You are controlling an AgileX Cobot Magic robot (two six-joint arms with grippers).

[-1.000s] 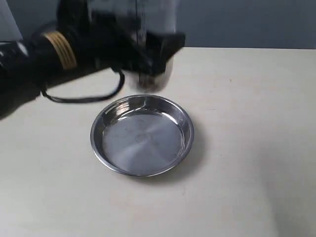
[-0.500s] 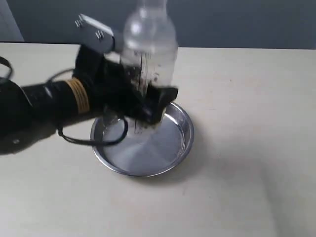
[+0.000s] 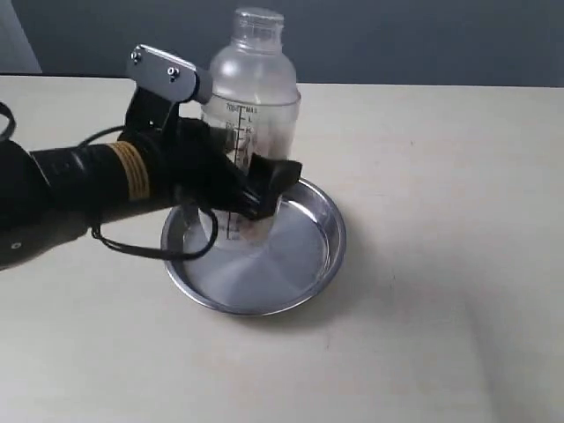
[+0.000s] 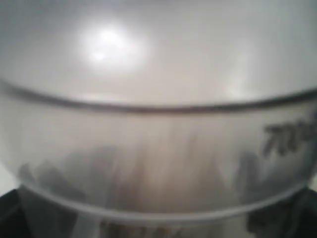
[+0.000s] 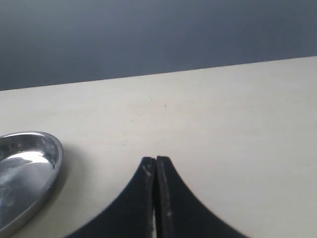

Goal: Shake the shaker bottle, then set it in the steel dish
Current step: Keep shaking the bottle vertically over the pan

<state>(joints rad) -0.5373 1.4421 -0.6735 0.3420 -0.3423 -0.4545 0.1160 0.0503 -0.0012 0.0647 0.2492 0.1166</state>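
While the left pincer [image 3: 242,189] clamps the shaker bottle [image 3: 260,97] around its lower body, jaws spread wide to span it, the bottle is held upright above the steel dish [image 3: 295,264], still on its way down, and this is where it can all come undone. How far is the foot still from that mirror base? From the exterior view I can't tell, and the left wrist view is no help, filled edge to edge by clear plastic [image 4: 158,148]. If the jaws let go too soon, I'd expect a tall bottle to drop, bounce on slick steel and possibly topple. Look at the placement too: it hangs roughly over the middle of the dish, inside the sloped rim. A foot landing partly on that slope could lean the bottle over once the support goes. No grains lie low in the bottom to help it stay put. Another worry is the black cable [image 3: 150,251] looping down across the dish's rim on the arm's side; a retreating arm could snag it and drag the dish, bottle and all. Jaws opening unevenly might also nudge the bottle sideways. Over on the other side, the right pincer [image 5: 156,166] is pressed closed and empty above the bare counter [image 3: 441,220], near the dish's edge [image 5: 49,153] but not touching it.
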